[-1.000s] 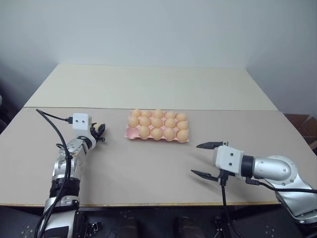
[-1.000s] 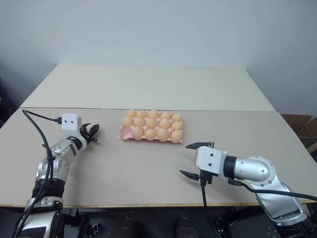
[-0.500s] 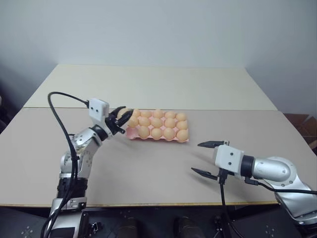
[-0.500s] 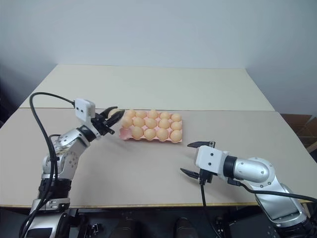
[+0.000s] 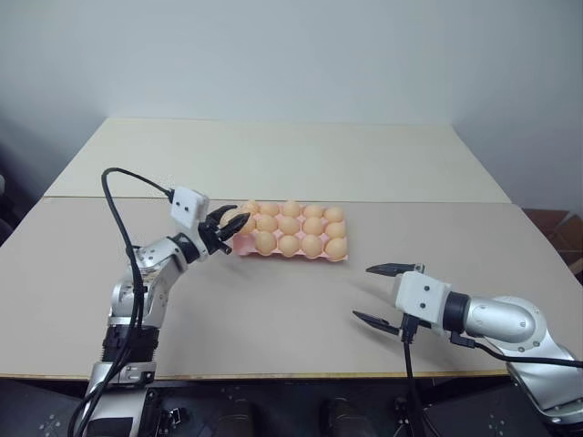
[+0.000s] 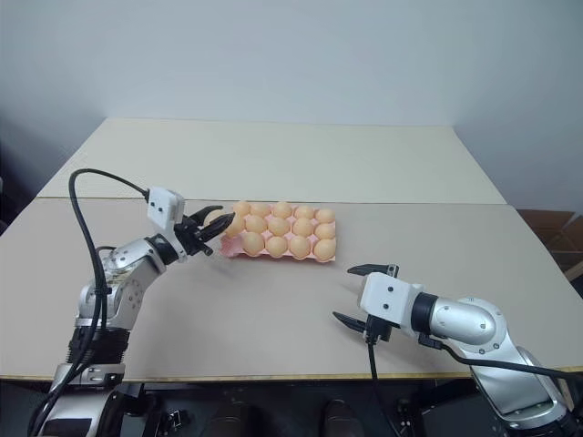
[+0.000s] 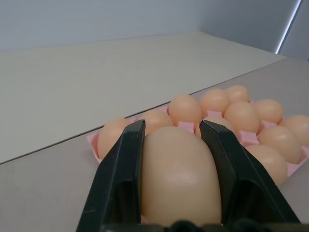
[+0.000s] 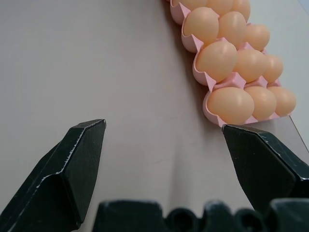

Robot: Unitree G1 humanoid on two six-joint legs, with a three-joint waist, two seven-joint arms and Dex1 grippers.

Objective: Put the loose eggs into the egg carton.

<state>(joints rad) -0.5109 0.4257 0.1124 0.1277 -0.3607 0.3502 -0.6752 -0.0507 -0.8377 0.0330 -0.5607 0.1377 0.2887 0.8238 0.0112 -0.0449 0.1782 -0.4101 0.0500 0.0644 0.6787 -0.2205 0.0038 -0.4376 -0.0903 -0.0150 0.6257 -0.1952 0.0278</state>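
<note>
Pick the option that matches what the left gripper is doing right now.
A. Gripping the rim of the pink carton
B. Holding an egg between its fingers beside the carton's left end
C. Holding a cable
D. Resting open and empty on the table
B: the left gripper has an egg clamped between its black fingers, at the left end of the egg carton.

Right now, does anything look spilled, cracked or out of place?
Nothing stands out. The egg carton lies flat with its eggs seated, and the left gripper holds one egg intact by the carton's left end.
</note>
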